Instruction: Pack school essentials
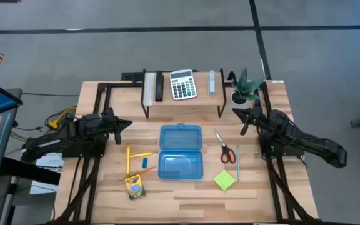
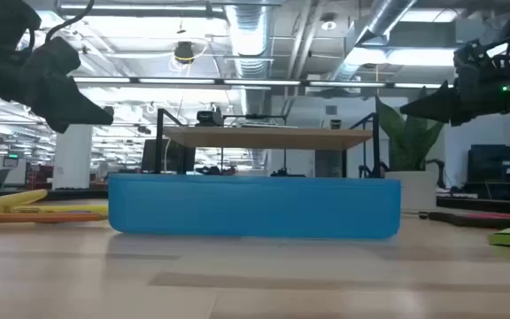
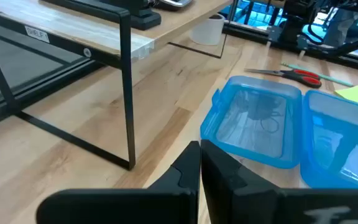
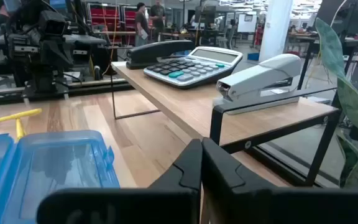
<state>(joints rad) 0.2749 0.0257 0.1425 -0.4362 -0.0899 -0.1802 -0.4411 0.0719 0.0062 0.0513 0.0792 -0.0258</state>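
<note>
An open blue plastic case lies flat at the table's middle, both halves up. To its left lie yellow pencils, a small blue eraser and a yellow-green crayon box. To its right lie red-handled scissors, a thin green pen and a lime-green sticky-note pad. My left gripper is shut and empty, above the table left of the case's far end; its fingers meet in the left wrist view. My right gripper is shut and empty, right of the case's far end.
A wooden shelf on black legs stands at the far edge, carrying a white-grey calculator, a black stapler and a grey stapler. A potted plant stands at the far right. Bare wood lies near the front edge.
</note>
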